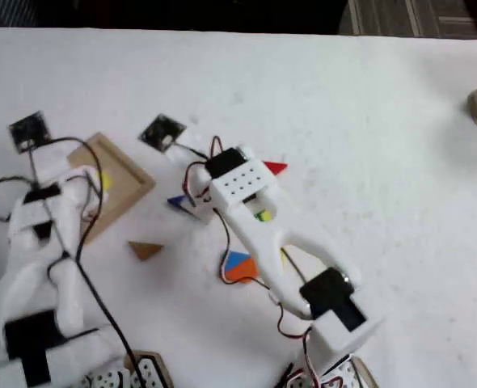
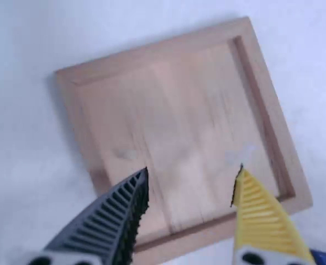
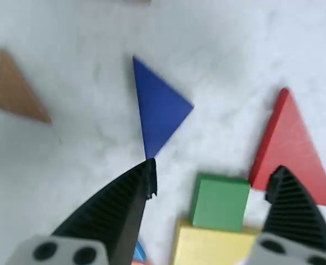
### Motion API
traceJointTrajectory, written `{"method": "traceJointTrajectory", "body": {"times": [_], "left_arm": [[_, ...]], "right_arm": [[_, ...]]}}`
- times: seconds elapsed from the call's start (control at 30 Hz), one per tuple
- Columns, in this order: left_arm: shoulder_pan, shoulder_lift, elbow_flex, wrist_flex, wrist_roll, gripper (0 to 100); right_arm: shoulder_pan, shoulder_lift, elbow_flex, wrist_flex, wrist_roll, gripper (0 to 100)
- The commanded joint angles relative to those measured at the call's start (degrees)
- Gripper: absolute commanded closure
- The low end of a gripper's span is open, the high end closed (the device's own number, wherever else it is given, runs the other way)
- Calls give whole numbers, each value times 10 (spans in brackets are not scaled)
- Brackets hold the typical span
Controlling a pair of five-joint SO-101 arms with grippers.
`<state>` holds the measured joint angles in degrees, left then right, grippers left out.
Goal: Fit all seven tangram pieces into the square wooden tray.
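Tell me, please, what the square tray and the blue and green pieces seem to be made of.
The tray looks like pale, unvarnished wood: grain lines and a dull surface show. The blue triangle and green square look like blocks in flat, matte colour; painted wood is likely, but plastic cannot be ruled out.

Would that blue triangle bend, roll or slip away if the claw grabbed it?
The blue triangle looks like a solid flat block, so it is probably stiff and light. Lying flat, it shouldn't roll or tip. Its slanted edges suggest it may skid across the white table when squeezed.
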<state>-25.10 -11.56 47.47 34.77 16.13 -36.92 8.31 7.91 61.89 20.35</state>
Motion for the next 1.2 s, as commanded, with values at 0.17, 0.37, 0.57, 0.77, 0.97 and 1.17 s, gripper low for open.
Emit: {"method": "traceJointTrajectory", "body": {"times": [0.17, 0.37, 0.57, 0.77, 0.97, 1.17], "left_arm": [[-126, -15, -46, -4, 73, 728], [-157, 84, -143, 48, 129, 729], [-146, 91, -148, 47, 128, 729], [-142, 91, -149, 46, 128, 729], [-138, 94, -148, 46, 127, 729], [-132, 94, -148, 46, 127, 729]], "right_arm": [[-59, 32, -76, -97, -25, 768], [-116, 247, -353, -29, -21, 765], [-116, 516, -681, 95, -21, 766], [-107, 701, -991, 260, -21, 823], [-95, 712, -1028, 338, -21, 967], [-46, 666, -1030, 365, -25, 981]]}}
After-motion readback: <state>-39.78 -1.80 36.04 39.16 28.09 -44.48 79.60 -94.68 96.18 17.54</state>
